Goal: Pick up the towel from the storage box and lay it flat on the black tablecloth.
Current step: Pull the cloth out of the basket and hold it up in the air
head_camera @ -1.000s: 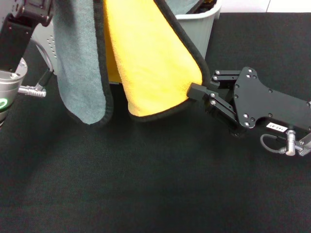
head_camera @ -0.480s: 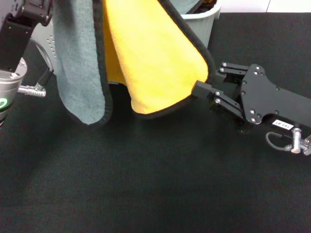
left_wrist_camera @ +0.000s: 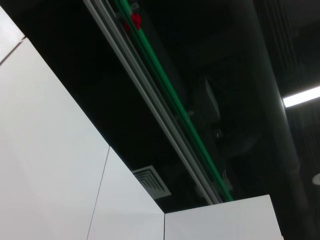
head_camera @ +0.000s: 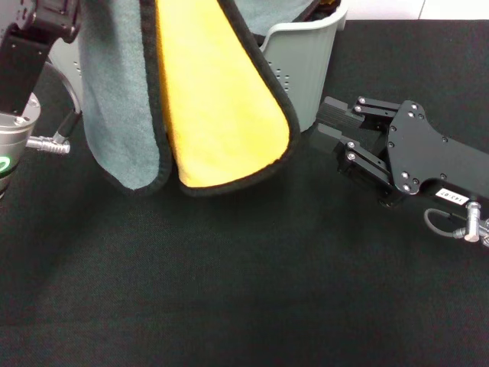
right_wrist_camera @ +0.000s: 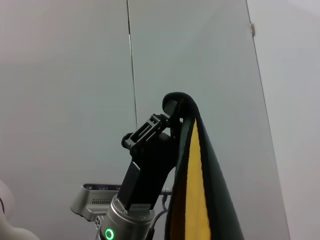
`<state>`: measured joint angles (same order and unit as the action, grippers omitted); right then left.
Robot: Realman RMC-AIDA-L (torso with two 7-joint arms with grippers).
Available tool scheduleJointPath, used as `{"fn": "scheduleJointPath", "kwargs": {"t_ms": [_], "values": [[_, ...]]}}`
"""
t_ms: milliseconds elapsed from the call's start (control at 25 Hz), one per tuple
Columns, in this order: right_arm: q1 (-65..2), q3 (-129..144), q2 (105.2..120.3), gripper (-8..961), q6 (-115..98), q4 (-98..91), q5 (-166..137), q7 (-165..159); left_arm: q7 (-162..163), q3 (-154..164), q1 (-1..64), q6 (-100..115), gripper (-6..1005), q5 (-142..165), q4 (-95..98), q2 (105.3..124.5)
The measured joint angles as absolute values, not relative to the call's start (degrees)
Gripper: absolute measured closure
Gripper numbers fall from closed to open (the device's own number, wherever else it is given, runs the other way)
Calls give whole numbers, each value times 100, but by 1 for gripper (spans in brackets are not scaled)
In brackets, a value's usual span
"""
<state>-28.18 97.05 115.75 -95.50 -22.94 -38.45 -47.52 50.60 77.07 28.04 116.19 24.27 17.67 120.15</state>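
The towel (head_camera: 218, 99) hangs in folds above the black tablecloth (head_camera: 229, 290), its yellow side facing me and a grey-green fold to the left, all edged in black trim. Its top runs out of the head view near my left arm (head_camera: 38, 30). In the right wrist view my left gripper (right_wrist_camera: 170, 112) is shut on the towel's (right_wrist_camera: 197, 190) top fold. Behind the towel stands the light grey storage box (head_camera: 306, 61). My right gripper (head_camera: 325, 121) hovers well above the table to the right of the towel, open, with a gap between it and the trim.
A silver connector (head_camera: 46, 141) and a grey arm link with a green light (head_camera: 8, 157) sit at the left edge. A cable loop (head_camera: 447, 222) hangs off my right wrist. The left wrist view shows only ceiling and wall panels.
The towel's yellow corner has left my right gripper and swung back left to hang narrower. My right gripper has moved right and a little up, away from it.
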Motion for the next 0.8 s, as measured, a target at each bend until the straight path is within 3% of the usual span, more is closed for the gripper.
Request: {"fn": "scheduleJointPath", "kwargs": {"t_ms": [800], "values": [[-2887, 9761, 11617, 678, -9316, -2286, -3885, -4755, 5053, 7708, 2807, 11619, 980, 2425, 1767, 12023]]}}
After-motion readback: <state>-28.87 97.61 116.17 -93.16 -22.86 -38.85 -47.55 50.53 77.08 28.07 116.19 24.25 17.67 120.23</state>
